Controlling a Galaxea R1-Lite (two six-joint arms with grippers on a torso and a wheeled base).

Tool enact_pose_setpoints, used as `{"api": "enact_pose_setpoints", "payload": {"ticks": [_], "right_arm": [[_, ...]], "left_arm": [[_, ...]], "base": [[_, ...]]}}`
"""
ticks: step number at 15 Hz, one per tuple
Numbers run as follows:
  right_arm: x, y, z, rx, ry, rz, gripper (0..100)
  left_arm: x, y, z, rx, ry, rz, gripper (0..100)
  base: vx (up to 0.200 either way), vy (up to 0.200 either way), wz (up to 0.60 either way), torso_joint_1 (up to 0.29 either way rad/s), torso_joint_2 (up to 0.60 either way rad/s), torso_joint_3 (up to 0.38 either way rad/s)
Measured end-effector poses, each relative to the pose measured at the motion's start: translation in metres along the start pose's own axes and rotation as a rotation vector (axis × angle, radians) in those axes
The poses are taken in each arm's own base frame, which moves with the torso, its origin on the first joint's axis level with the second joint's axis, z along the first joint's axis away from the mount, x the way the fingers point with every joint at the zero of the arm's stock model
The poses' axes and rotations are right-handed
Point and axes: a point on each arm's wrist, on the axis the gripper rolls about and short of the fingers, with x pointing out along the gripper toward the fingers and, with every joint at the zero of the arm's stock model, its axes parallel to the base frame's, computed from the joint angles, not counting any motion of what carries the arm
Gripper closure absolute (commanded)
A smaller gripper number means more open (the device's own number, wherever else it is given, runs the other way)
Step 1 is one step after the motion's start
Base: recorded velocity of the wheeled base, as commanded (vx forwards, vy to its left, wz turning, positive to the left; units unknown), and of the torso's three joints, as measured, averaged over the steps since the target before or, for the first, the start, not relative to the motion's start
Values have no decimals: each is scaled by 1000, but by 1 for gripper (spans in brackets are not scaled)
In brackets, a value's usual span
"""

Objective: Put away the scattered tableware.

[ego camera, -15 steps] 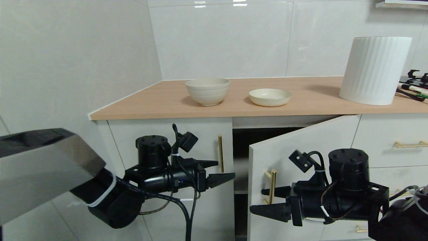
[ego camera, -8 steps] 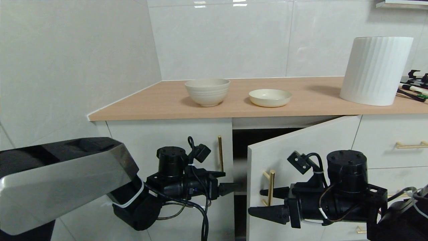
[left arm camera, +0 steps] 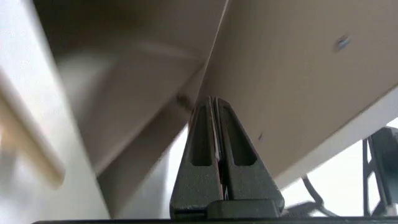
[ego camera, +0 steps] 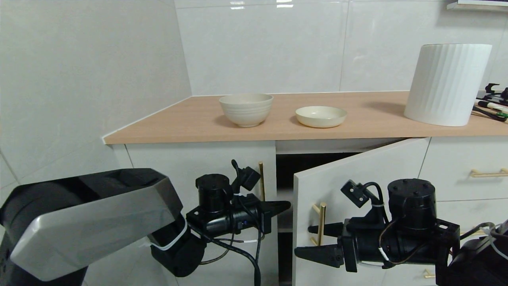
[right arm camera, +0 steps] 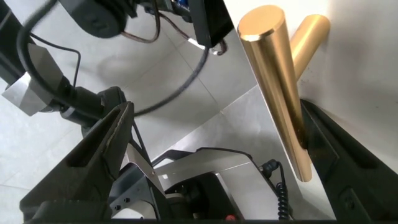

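Observation:
A cream bowl and a small cream plate stand side by side on the wooden counter. Below them the right cabinet door is ajar, and the left door is closed. My left gripper is shut and empty, with its tip in the dark gap between the doors, at the ajar door's edge. My right gripper is open. Its fingers straddle the ajar door's brass handle without closing on it.
A tall white ribbed container stands on the counter at the right, with pens and tools beyond it. A drawer with a brass handle lies right of the ajar door. A tiled wall closes off the left side.
My left arm has moved right and forward to the gap between the doors, and its gripper has gone from open to shut. The right arm has barely moved.

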Motion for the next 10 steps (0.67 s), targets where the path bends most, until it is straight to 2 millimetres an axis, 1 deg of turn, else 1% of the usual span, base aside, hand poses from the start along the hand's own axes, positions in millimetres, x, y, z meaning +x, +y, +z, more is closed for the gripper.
{"api": "enact_pose_setpoints", "payload": {"ticks": [4, 7, 10], "right_arm": [[0, -1, -1, 2, 3, 0, 0], [0, -1, -2, 2, 7, -3, 0], [-7, -1, -6, -6, -22, -31, 0]], "left_arm": [[20, -13, -7, 50, -42, -68, 100], [26, -18, -9, 67, -57, -94, 100], [30, -26, -12, 70, -52, -117, 100]], "base": [[0, 0, 0, 0, 0, 0], [0, 0, 0, 0, 0, 0], [0, 0, 0, 0, 0, 0]]}}
